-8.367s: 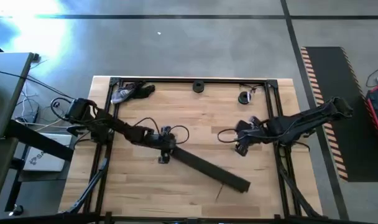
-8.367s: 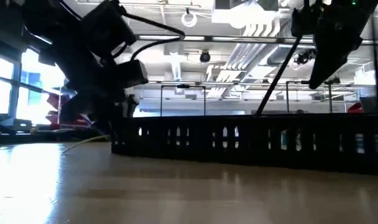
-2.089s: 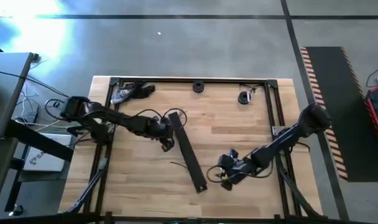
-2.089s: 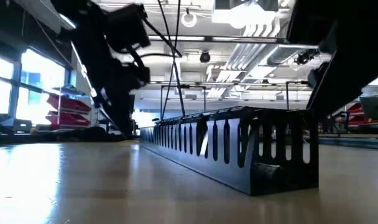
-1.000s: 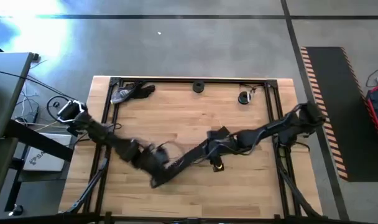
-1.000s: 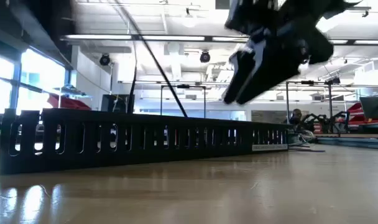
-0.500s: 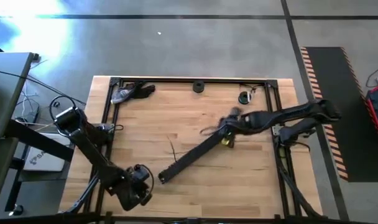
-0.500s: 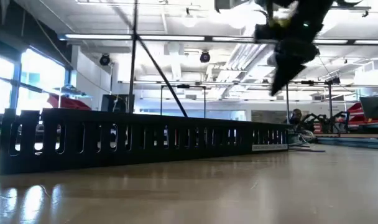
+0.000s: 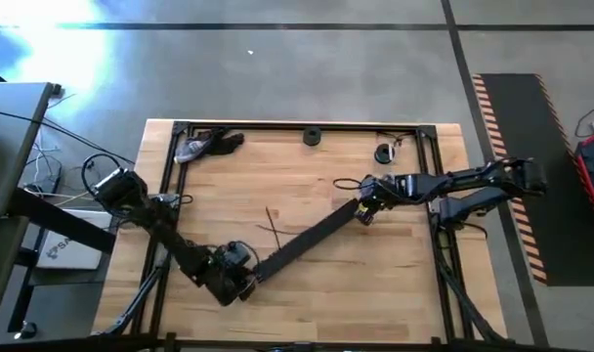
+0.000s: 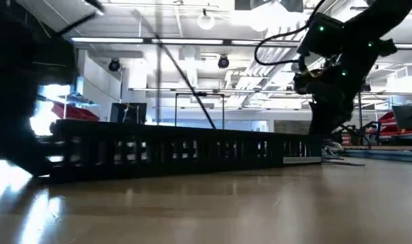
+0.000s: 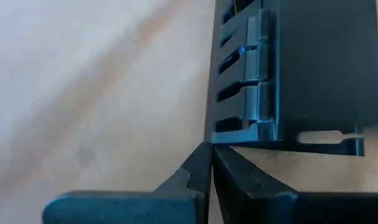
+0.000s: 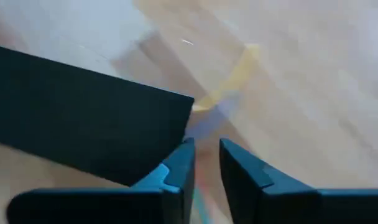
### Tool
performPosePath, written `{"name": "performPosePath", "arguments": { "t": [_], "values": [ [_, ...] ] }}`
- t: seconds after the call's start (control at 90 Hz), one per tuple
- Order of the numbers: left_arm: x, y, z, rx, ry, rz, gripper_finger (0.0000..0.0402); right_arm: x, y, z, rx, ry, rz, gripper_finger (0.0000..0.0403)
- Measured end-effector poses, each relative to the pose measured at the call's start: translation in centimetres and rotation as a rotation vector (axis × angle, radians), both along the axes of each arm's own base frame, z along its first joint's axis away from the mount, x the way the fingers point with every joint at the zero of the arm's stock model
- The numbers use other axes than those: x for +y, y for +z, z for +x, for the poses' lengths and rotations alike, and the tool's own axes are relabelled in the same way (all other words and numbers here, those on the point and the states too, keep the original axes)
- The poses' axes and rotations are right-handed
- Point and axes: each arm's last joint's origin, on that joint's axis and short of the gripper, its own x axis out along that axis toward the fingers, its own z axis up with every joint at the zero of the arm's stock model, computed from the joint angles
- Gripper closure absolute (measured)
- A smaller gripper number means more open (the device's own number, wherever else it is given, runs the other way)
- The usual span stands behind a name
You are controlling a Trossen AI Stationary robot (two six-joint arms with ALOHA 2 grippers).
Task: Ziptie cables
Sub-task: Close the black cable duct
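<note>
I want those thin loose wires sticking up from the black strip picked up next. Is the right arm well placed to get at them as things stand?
Probably yes. The cables stick up into the air from the black slotted strip, nothing over them. The right gripper, slightly open, sits at the strip's far end with clear wood between. The left gripper, shut, is at the other end.

High view: straight down over the whole wooden worktop (image 9: 307, 166), both arms included. Low view: level at the worktop surface, facing the room behind. Wrist views: very close, past each end effector's own fingers. Shared across all four: the long black slotted strip (image 9: 307, 242) (image 10: 172, 152) (image 11: 301, 74) (image 12: 83, 112).
</note>
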Motion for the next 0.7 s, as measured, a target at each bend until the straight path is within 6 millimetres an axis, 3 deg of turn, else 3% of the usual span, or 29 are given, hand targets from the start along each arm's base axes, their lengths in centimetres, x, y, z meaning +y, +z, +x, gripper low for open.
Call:
{"name": "performPosePath", "arguments": {
  "t": [0.089,0.178,0.4,0.567,0.7],
  "values": [
    [1.7,0.4,0.8,0.028,-0.03,0.056,0.0401,0.3,0.4,-0.3,0.071,-0.023,-0.027,0.0396],
    [3.2,0.8,0.9,0.053,-0.014,0.13,0.0401,0.5,1.3,-1.1,0.185,-0.06,-0.049,0.0396],
    [4.2,2.6,-0.9,0.138,0.007,0.157,0.0401,0.7,2.2,-3.0,0.343,-0.148,-0.046,0.0384],
    [4.5,3.8,-1.5,0.138,0.006,0.126,0.0401,0.8,0.9,-4.2,0.4,-0.203,-0.017,0.0384],
    [4.5,3.8,-0.6,0.074,0.012,0.097,0.0401,1.2,-1.2,-4.6,0.356,-0.182,0.055,0.0384]
  ]
}}
